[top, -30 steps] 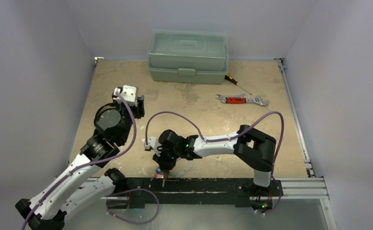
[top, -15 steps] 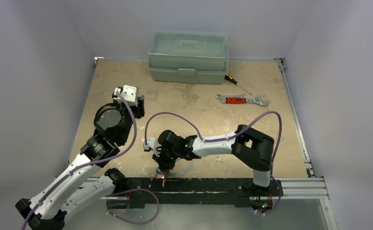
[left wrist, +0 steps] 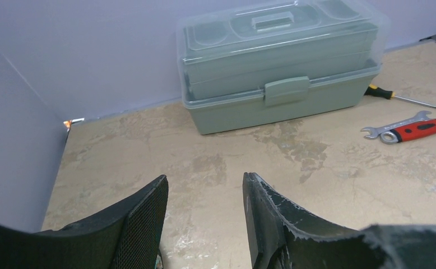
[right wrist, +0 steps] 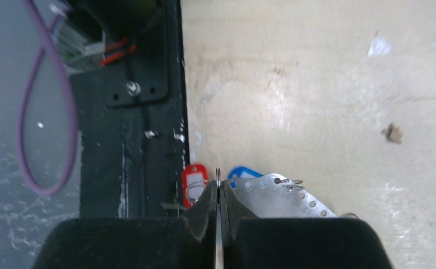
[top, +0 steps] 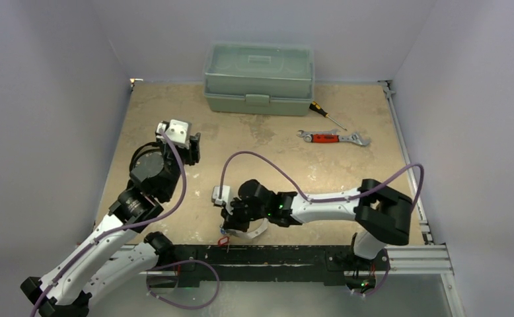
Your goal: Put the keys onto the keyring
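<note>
The keyring [right wrist: 218,175] pokes forward from between the fingertips of the right gripper [right wrist: 218,193]. One tagged key [right wrist: 194,180] lies just to their left, the other tagged key [right wrist: 244,171] just to their right, and a perforated strip [right wrist: 277,197] lies beside the right finger. Ahead of the fingers of the left gripper [left wrist: 204,188] sits the toolbox [left wrist: 277,67], with the screwdriver [left wrist: 395,96] and wrench [left wrist: 409,129] ahead to their right.

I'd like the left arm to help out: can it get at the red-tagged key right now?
Probably not cleanly. The red-tagged key lies at the near edge of the table by the black rail, with the right end effector shut right beside it. The left end effector is open, aimed at the toolbox.
</note>
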`<action>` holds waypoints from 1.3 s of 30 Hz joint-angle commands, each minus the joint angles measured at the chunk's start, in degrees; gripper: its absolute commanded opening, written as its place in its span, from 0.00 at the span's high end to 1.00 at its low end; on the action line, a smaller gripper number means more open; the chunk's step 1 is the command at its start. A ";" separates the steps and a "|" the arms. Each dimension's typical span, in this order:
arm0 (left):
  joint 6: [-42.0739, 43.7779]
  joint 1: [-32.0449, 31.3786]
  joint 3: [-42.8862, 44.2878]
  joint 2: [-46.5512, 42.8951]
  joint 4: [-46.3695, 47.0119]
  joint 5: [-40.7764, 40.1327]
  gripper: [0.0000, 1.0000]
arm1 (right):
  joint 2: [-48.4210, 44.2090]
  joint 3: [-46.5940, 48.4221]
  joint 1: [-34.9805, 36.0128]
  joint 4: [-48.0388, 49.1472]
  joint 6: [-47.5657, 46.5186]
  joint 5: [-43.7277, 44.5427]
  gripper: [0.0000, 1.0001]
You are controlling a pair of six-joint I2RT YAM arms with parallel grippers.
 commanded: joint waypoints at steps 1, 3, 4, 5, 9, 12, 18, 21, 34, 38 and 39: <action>1.31 0.29 -0.91 -1.83 2.16 5.21 0.50 | -6.51 -3.66 0.54 10.12 -0.33 1.64 1.00; 1.35 0.30 -1.02 -2.23 2.52 6.92 0.50 | -8.57 -5.23 0.54 11.48 -0.48 2.01 1.00; 1.39 0.31 -1.12 -2.34 2.61 7.61 0.50 | -9.42 -5.86 0.54 12.01 -0.47 2.25 1.00; 1.46 0.31 -1.13 -2.51 2.76 8.67 0.50 | -10.15 -6.36 0.54 12.27 -0.55 2.44 1.00; 1.77 0.27 -1.57 -3.30 3.57 12.57 0.50 | -12.91 -7.97 0.54 13.14 -0.75 3.65 1.00; 1.86 0.29 -1.75 -3.67 3.76 14.71 0.50 | -15.78 -9.51 0.54 14.44 -0.75 4.00 1.00; 2.29 0.30 -2.31 -4.84 4.72 19.81 0.51 | -22.20 -11.56 0.54 14.10 -1.50 2.61 1.00; 2.44 0.30 -2.52 -5.36 4.75 22.34 0.51 | -24.86 -11.82 0.54 12.63 -1.54 0.61 1.00; 3.24 0.32 -3.05 -5.45 6.99 38.69 0.52 | -39.89 -12.85 0.45 5.41 -4.72 1.83 1.00; 3.52 0.33 -3.66 -3.99 8.16 48.79 0.52 | -44.30 -12.24 0.45 2.30 -5.66 1.77 1.00; 3.65 0.33 -4.02 -3.33 8.64 51.93 0.52 | -45.18 -11.94 0.45 1.39 -5.93 1.72 1.00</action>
